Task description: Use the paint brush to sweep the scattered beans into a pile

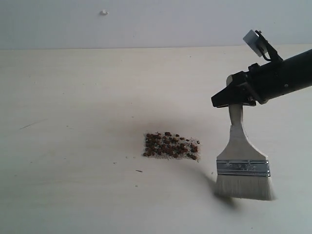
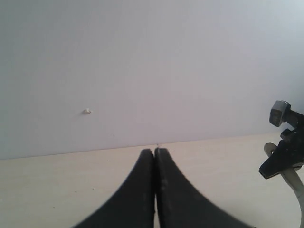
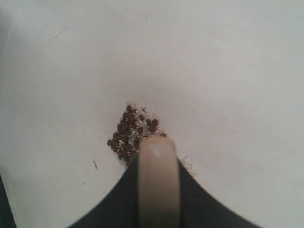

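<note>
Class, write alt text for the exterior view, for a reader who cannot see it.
The right gripper holds a paint brush upright by its handle, bristles down, to the right of a compact pile of brown beans on a pale table.

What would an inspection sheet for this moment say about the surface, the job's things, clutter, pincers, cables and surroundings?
Surface: pale table, bare apart from a few faint marks.
Job's things: beans lie with white grains in one compact patch. The paint brush hangs upright, bristles down, to the right of the patch and apart from it. Whether the bristles touch the table cannot be told.
Clutter: one small dark speck near the patch.
Grippers: right pincer shut on the brush handle. Left pincer shut, holding nothing.
Cables: a short black one at the right pincer's wrist camera.
Surroundings: plain pale wall with a small white spot.
</note>
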You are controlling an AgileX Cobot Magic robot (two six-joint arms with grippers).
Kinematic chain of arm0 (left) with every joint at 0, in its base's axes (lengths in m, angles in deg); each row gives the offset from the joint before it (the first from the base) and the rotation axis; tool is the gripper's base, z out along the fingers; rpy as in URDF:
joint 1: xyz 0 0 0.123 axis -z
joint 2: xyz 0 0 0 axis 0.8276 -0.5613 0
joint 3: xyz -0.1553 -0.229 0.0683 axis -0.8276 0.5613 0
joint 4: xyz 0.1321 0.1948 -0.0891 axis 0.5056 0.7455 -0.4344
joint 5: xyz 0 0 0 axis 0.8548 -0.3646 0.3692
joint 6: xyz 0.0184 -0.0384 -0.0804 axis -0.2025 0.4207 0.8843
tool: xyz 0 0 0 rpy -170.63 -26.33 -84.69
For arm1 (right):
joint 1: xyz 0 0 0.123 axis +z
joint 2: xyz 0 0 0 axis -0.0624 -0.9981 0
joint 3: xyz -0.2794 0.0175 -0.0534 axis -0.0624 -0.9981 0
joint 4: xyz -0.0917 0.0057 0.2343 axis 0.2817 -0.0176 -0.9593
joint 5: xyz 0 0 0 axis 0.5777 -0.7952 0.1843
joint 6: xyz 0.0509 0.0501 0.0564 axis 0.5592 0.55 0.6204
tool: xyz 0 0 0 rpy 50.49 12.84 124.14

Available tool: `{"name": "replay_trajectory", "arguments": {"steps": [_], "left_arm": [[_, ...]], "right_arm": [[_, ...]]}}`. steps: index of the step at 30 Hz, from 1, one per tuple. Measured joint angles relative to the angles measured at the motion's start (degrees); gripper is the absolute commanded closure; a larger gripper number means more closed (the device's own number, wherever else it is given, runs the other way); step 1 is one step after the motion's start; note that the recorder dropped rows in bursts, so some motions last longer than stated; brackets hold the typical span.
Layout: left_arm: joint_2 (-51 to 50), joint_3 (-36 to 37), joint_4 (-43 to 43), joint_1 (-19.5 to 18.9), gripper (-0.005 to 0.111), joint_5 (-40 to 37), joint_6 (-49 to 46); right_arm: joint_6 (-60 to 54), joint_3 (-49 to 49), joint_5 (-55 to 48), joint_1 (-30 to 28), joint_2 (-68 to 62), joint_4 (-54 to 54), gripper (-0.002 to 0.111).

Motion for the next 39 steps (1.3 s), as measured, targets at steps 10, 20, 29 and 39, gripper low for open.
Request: {"name": "replay_trajectory", "arguments": {"steps": [10, 20, 29, 39], "left_arm": [[0.0, 0.0, 0.0, 0.0, 0.107, 0.0, 0.0], [0.0, 0.0, 0.0, 0.0, 0.107, 0.0, 0.0], [0.0, 0.0, 0.0, 0.0, 0.107, 0.0, 0.0], [0.0, 0.0, 0.1, 0.0, 0.107, 0.0, 0.0]], "right_arm": [[0.52, 0.0, 4.47, 0.0, -0.18, 0.0, 0.099], [0.79, 0.08, 13.21, 0.0, -0.18, -0.12, 0.069], [2.8, 0.08, 24.74, 0.0, 1.7, -1.13, 0.085], [9.63, -21.86, 45.84, -0.32, 45.61, -5.77, 0.108]]}}
